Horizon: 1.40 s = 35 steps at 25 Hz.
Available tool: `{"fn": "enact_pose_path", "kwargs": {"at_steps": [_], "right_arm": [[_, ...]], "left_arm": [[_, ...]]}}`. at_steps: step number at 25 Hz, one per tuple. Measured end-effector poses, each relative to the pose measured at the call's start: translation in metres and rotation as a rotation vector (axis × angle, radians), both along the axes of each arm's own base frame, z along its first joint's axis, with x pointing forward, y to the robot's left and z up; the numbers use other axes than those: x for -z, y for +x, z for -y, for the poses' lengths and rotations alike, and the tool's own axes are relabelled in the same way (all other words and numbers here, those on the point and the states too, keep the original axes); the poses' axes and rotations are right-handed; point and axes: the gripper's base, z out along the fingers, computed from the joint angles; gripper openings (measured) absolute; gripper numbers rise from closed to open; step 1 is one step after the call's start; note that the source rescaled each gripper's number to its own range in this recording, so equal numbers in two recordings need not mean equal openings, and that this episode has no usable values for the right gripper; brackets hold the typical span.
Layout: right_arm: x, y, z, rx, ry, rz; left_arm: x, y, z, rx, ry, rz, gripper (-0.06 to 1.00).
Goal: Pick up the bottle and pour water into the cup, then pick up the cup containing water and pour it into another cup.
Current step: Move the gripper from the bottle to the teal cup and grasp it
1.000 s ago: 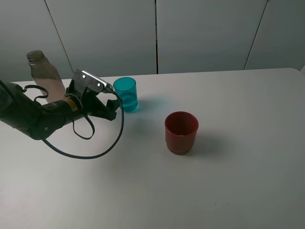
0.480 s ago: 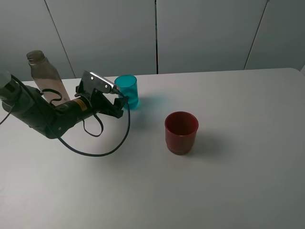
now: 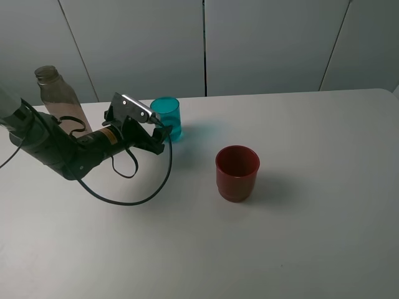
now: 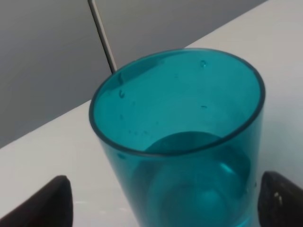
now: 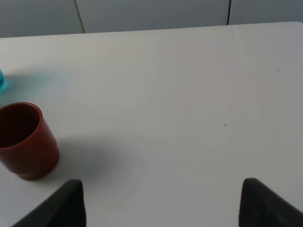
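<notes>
With the bottle (image 3: 57,93) upright at the rear and some water apparently in the teal cup (image 3: 167,118), the first pour looks done; the left gripper (image 3: 159,136), jaws wide, straddles that cup without clamping it, and pouring into the red cup (image 3: 237,172) nearby remains.

The cup (image 4: 180,142) is translucent teal plastic, smooth and glossy, with a dark rim and only small bright glints. The red cup (image 3: 237,172) looks like opaque dark red plastic, smooth, with only a soft sheen. The bottle (image 3: 59,99), near the back left corner of the worktop (image 3: 312,237), is translucent smoky grey-brown plastic, a little cloudy. The worktop is white, smooth and matt. The left gripper (image 3: 161,132) is black and matt, and a silvery metal plate (image 3: 132,107) on it shines. Its black cable (image 3: 128,200) looks smooth and slightly glossy. The right gripper (image 5: 161,205) has 2 dark, matt fingers (image 5: 66,205). The wall panels (image 3: 268,43) behind are grey and matt.
</notes>
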Motion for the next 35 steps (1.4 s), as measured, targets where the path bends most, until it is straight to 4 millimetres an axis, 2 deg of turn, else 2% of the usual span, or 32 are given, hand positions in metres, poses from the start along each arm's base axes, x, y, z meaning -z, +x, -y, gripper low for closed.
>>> {"fn": "enact_pose_path", "kwargs": {"at_steps": [5, 13, 28, 35], "right_arm": [[0.0, 0.0, 0.0, 0.0, 0.0, 0.0], [0.0, 0.0, 0.0, -0.003, -0.005, 0.0], [0.0, 0.0, 0.0, 0.0, 0.0, 0.0], [0.0, 0.0, 0.0, 0.0, 0.0, 0.0]], "left_arm": [[0.006, 0.002, 0.001, 0.003, -0.017, 0.009, 1.0], [0.006, 0.016, 0.009, 0.031, -0.042, 0.052, 1.0], [0.016, 0.041, 0.021, 0.065, -0.083, 0.096, 1.0], [0.019, 0.043, 0.022, 0.074, -0.094, 0.089, 1.0]]}}
